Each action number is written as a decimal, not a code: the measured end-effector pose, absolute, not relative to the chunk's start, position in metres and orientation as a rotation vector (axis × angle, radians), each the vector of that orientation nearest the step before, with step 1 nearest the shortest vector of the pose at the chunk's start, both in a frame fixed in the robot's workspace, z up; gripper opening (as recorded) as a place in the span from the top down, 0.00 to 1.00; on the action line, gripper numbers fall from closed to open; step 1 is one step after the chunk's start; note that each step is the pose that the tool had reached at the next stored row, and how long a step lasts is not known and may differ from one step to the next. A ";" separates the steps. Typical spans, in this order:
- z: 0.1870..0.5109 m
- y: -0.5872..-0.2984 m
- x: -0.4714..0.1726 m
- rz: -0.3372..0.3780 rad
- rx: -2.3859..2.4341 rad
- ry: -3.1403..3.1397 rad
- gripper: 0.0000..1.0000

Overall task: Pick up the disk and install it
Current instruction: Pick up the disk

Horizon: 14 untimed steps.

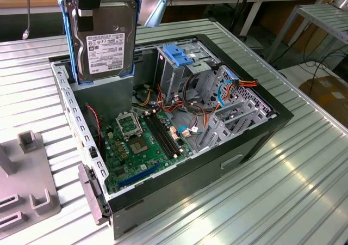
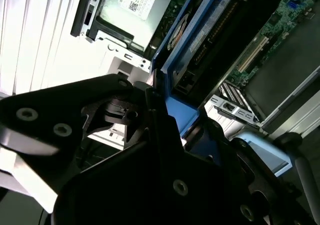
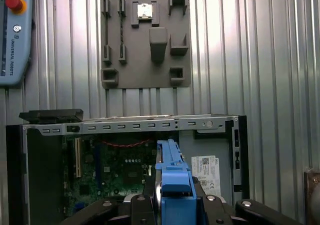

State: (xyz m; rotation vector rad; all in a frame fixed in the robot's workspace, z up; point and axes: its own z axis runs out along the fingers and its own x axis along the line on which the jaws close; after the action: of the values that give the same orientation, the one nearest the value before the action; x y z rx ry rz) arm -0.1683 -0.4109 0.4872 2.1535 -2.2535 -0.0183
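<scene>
The disk (image 1: 103,38), a silver-grey hard drive with a white label and blue side rails, hangs upright above the back corner of the open computer case (image 1: 255,130), at the exterior view's left. My gripper (image 1: 82,17) is shut on its upper part, one black finger lying across its labelled face. In the first wrist view the disk (image 3: 171,182) is seen edge-on between the black fingers, over the motherboard (image 3: 120,167). Its blue rail (image 2: 197,50) runs out from the gripper in the second wrist view. The metal drive cage (image 1: 182,65) with a blue latch stands inside the case.
A grey power-supply box (image 1: 106,92) sits in the case right under the disk. Coloured cables (image 1: 239,84) lie around the cage. A grey fixture plate (image 3: 145,35) rests on the ribbed metal table (image 1: 283,190) beside the case. A teach pendant (image 3: 12,35) lies on the table.
</scene>
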 end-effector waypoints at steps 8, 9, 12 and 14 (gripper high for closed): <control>0.486 -0.414 -0.144 -0.020 2.151 -2.254 0.63; 0.486 -0.414 -0.142 -0.020 2.151 -2.254 0.63; 0.486 -0.415 -0.132 -0.021 2.150 -2.254 0.63; 0.486 -0.415 -0.129 -0.021 2.150 -2.254 0.63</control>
State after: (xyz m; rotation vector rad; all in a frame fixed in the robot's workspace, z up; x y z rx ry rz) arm -0.1295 -0.4149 0.4858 2.1496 -2.2536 -0.0212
